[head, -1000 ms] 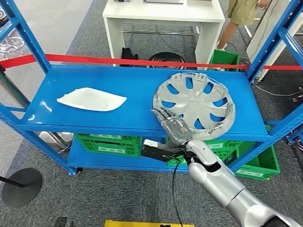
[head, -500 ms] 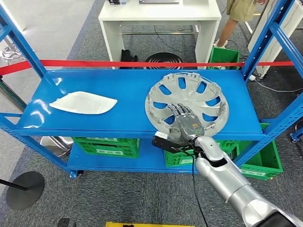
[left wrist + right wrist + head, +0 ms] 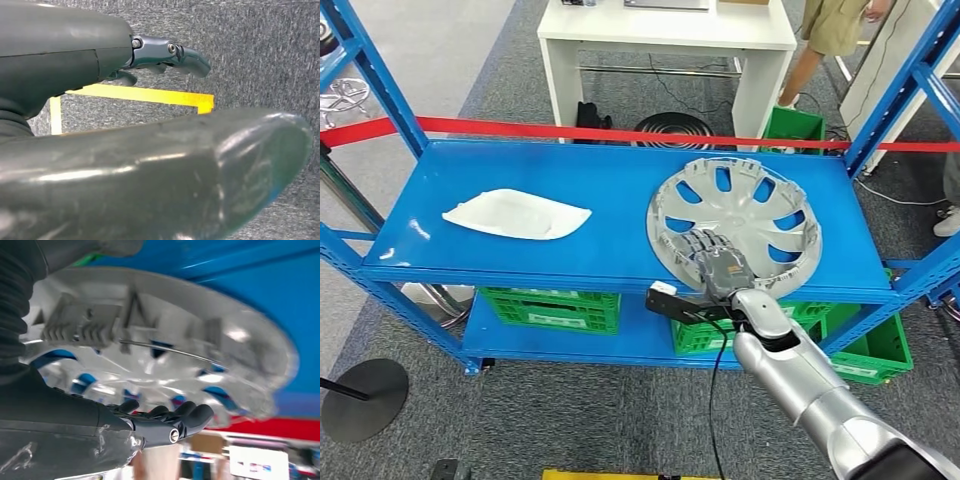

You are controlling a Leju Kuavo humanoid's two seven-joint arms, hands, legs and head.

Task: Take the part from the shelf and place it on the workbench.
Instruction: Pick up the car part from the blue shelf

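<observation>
A silver hubcap (image 3: pixel 743 215) lies face down on the right of the blue shelf (image 3: pixel 607 190), its ribbed inside up. My right hand (image 3: pixel 716 265) reaches over the hubcap's near rim, fingers stretched flat into the dish. In the right wrist view those dark fingers (image 3: pixel 162 422) lie close to the hubcap's (image 3: pixel 158 340) inner face, and no grip shows. My left hand (image 3: pixel 151 170) hangs over grey carpet holding nothing, fingers (image 3: pixel 170 52) apart from the thumb.
A white curved panel (image 3: pixel 516 213) lies on the shelf's left. Red tape (image 3: pixel 546 128) runs behind the shelf. Green crates (image 3: pixel 546 305) sit on the lower level. A white table (image 3: pixel 667 30) and a person (image 3: pixel 833 25) stand beyond. Blue uprights (image 3: pixel 890 90) flank the shelf.
My right hand has slid from the hubcap's near left edge rightward and further in over its rim. The camera swayed a little; the hubcap and white panel stay put.
</observation>
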